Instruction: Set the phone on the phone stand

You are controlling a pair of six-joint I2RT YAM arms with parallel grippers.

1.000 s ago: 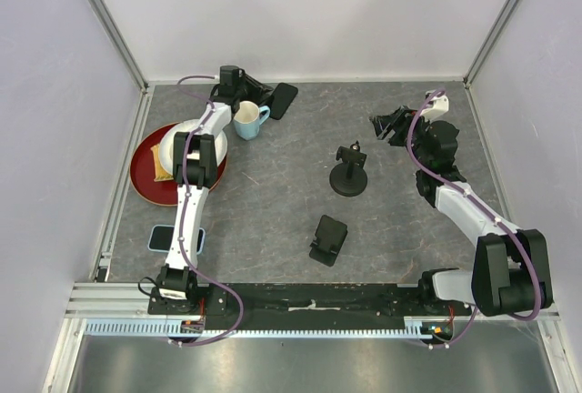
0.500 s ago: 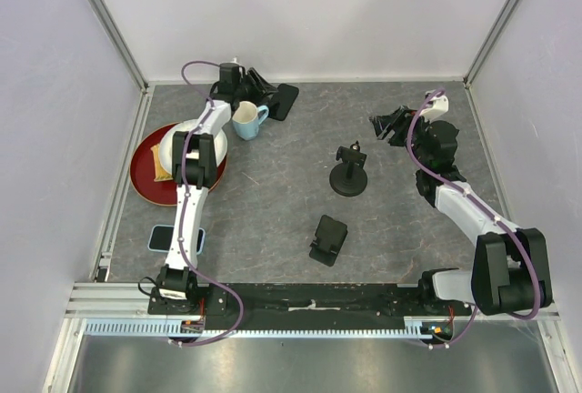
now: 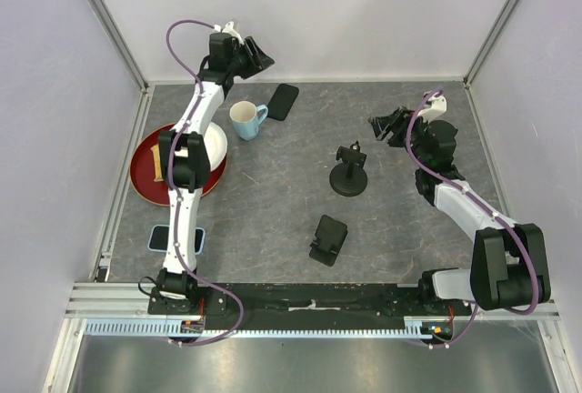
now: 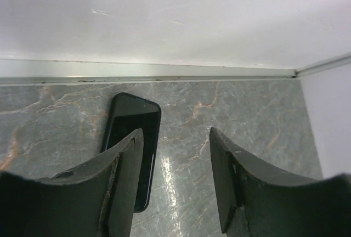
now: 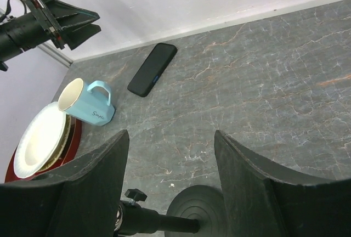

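Note:
The black phone lies flat on the grey table near the back wall. It also shows in the left wrist view and the right wrist view. My left gripper is open and empty, raised above the table, left of the phone; in its wrist view its left finger hides part of the phone. A black phone stand with a round base stands mid-table; its base shows in the right wrist view. My right gripper is open and empty, just right of that stand.
A light blue cup stands left of the phone. A white plate sits on a red tray. A second black stand is nearer the front. A blue-cased phone lies at the front left.
My left gripper has lifted up from beside the phone. The phone has stayed on the table. The right arm has not moved.

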